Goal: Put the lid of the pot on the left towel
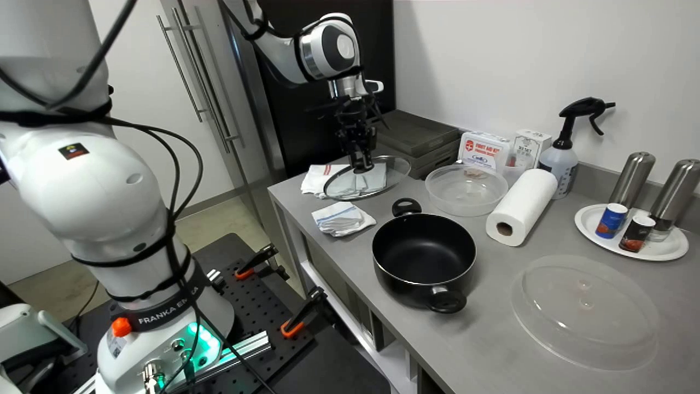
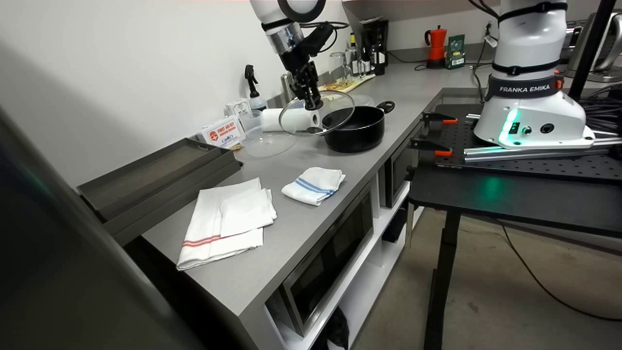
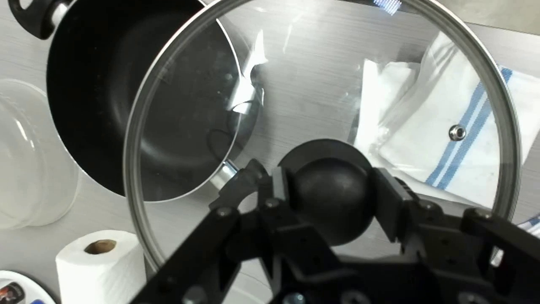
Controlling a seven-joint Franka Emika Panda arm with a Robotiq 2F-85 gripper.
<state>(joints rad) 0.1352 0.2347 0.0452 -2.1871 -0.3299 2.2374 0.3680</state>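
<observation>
Lid (image 3: 303, 105): hanging tilted
Gripper (image 3: 332, 196): clasping the black knob (image 3: 331, 207)
Pot (image 1: 424, 251): standing uncovered, right of left towel (image 2: 206, 218)

White rounded arm (image 1: 90, 183), black cables (image 1: 104, 50) and straps (image 2: 515, 71), green-lit base (image 2: 549, 115) lettered FRANKA EMIKA, screw-dotted black tool (image 3: 333, 196).

A grey counter (image 2: 291, 233) runs beneath the hand (image 3: 333, 194). In the wrist view, the black pot (image 3: 97, 93) stands on it left of the hand, and a blue-striped cloth (image 2: 315, 187) lies right of it. Past that cloth, farther from the hand, come a red-striped cloth (image 2: 206, 223) and stacked trays (image 2: 155, 171). In an exterior view, right of the hand, the counter holds a clear bowl (image 1: 466, 191), a first-aid box (image 1: 484, 149), a spray bottle (image 1: 559, 161), a paper-towel roll (image 1: 522, 207), a plastic cover (image 1: 585, 317) and, well away, a white plate (image 1: 586, 220).
</observation>
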